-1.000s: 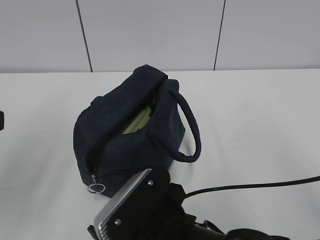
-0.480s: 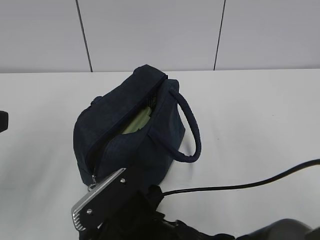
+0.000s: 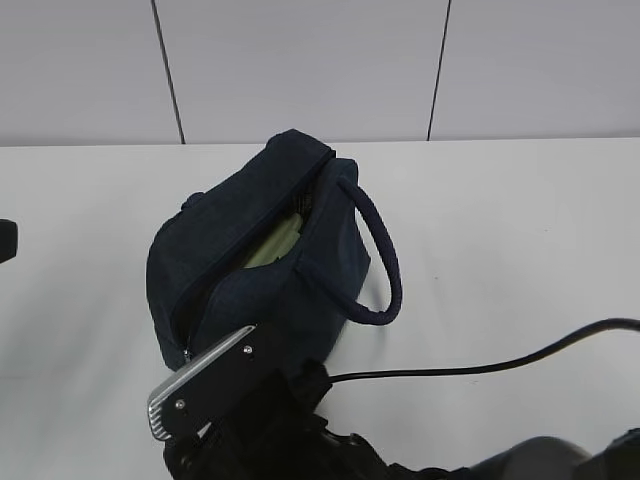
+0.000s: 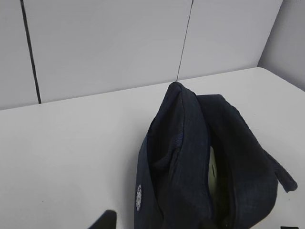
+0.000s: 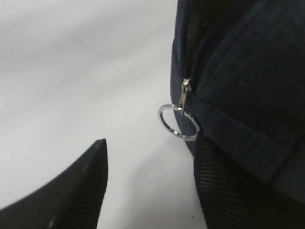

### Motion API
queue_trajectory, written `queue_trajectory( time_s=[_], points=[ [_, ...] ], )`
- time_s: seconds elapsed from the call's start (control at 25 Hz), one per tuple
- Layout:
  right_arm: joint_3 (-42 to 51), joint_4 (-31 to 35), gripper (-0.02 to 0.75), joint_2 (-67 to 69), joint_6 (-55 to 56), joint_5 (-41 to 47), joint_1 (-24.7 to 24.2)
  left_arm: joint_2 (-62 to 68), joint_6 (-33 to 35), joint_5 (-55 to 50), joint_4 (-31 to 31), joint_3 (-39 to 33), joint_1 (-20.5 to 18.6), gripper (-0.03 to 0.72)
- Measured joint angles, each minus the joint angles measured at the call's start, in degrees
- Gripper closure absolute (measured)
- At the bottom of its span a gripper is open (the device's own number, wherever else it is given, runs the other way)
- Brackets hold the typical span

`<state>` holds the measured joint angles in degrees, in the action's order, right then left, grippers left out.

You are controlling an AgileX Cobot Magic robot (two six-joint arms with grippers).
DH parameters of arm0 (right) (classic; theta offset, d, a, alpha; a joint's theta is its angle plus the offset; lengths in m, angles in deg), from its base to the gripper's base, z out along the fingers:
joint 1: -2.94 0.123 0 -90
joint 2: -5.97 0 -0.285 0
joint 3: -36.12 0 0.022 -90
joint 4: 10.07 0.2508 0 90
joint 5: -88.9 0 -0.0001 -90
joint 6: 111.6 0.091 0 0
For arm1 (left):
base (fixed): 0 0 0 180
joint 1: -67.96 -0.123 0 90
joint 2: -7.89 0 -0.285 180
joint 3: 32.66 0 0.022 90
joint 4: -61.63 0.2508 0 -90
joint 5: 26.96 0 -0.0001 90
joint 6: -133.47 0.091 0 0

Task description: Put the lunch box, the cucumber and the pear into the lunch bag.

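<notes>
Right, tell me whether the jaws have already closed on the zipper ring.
No, the zipper ring hangs free against the bag, with the jaws apart beneath it.

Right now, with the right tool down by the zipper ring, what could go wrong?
The right tool stands open with the ring pull just past its fingertips. One finger looks pressed against the lunch bag, so closing may catch fabric instead of the ring. A pull could also drag the unheld bag across the table. The pale green lid shows in the opening and might snag the zipper.

lunch bag (image 4: 190, 157) emblem, perhaps lettered, unreadable
</notes>
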<state>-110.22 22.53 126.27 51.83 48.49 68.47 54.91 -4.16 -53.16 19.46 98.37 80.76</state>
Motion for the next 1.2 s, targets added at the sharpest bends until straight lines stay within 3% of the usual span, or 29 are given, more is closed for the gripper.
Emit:
queue_trajectory(
  time_s=[0.56,0.88,1.2],
  points=[
    [-2.86,1.16,0.288,3.84,-0.03,-0.89,0.00,0.00,0.00,0.00,-1.04,0.00,0.00,0.373],
    [-4.40,6.58,0.291,5.46,-1.43,-1.21,0.00,0.00,0.00,0.00,-1.10,0.00,0.00,0.373],
    [-5.67,7.28,0.291,5.92,-2.44,-2.73,0.00,0.00,0.00,0.01,-1.52,0.00,0.00,0.373]
  ],
)
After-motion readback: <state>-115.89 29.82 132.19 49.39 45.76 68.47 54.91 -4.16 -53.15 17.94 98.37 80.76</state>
